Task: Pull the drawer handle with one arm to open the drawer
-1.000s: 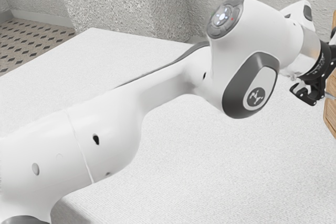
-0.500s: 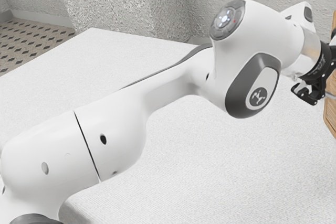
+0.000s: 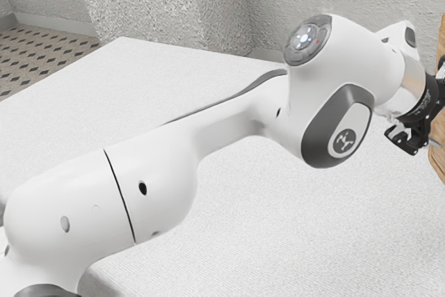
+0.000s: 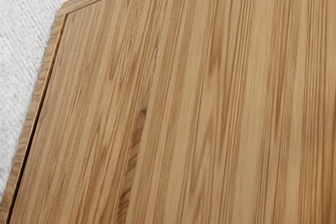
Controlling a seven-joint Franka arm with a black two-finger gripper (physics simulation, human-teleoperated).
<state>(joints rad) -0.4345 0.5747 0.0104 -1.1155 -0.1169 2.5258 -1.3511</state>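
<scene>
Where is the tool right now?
The tool is at the exterior view's far right edge, close beside the wooden cabinet and above the white table. The wrist view faces the cabinet's panel at close range.

Arm (image 3: pixel 208 133) edged toward the exterior view's right (elbow (image 3: pixel 334 119) too), nearer cabinet (image 3: pixel 439 161)

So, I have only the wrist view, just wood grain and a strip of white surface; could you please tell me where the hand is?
Observer: In the exterior view the gripper sits at the exterior view's far right, close against the edge of the wooden cabinet.
Operator: Thanks. Is the arm lying on the table?
Observer: No, the arm stretches above the white table, from lower left towards the right.
Operator: And beyond the table?
Observer: A patterned tiled floor and a rough grey wall.
</scene>
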